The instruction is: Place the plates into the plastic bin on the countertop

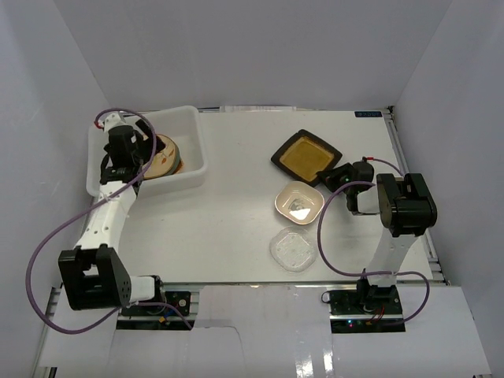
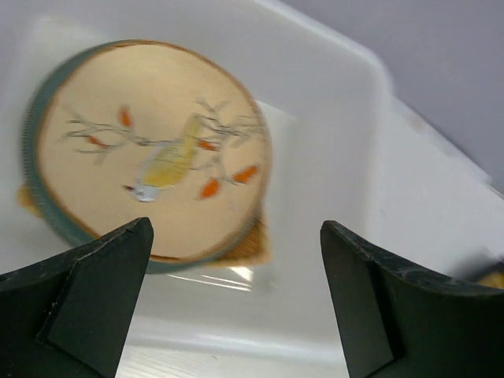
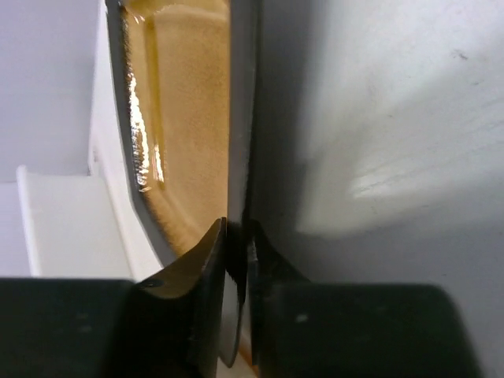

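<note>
The white plastic bin (image 1: 189, 126) stands at the far left of the countertop (image 1: 228, 228). Inside it a cream round plate with a bird and twig drawing (image 2: 150, 150) lies on top of an orange woven plate (image 2: 244, 246). My left gripper (image 2: 236, 299) hangs open and empty above the bin's floor. My right gripper (image 3: 238, 250) is shut on the rim of the black square plate with amber centre (image 1: 305, 156), also seen in the right wrist view (image 3: 185, 118). A cream squarish bowl (image 1: 298, 203) and a clear glass plate (image 1: 293, 250) lie in front of it.
A metal rail (image 1: 415, 169) runs down the right table edge beside my right arm. White walls enclose the table on the left, back and right.
</note>
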{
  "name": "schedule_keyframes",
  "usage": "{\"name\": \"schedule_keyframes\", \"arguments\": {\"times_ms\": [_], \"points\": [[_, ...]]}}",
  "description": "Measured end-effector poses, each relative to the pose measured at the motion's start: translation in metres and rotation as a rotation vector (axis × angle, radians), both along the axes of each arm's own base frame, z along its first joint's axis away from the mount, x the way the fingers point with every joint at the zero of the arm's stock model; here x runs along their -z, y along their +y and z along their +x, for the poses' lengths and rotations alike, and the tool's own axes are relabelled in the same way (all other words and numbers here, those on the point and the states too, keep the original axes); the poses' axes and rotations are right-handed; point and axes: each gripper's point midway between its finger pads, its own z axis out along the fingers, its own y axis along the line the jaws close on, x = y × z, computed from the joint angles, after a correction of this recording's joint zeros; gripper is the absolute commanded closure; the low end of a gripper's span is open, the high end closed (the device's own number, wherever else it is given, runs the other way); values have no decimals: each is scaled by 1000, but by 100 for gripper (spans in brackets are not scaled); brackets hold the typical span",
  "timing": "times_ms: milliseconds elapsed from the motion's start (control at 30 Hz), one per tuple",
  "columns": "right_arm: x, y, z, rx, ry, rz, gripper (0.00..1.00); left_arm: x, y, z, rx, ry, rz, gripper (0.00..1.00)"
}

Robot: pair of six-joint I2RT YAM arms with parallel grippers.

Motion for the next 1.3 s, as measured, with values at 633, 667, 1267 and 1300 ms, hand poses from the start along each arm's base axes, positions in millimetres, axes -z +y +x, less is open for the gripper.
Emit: {"name": "schedule_keyframes", "arguments": {"times_ms": [633,667,1267,1300], "points": [[-132,-19,-30,-67,-329,16,92,-28,-290,-71,1030,4,-386,2],[-140,-13,-35,-101,-356,26,92,-24,-296,-72,1045,16,-393,2],[-146,75,-127,-541,-351,217,92,48,-348,-61,1164,157,-512,77],[-144,75,-127,-545,-348,213,92,45,-350,-62,1167,154,-521,83]]}}
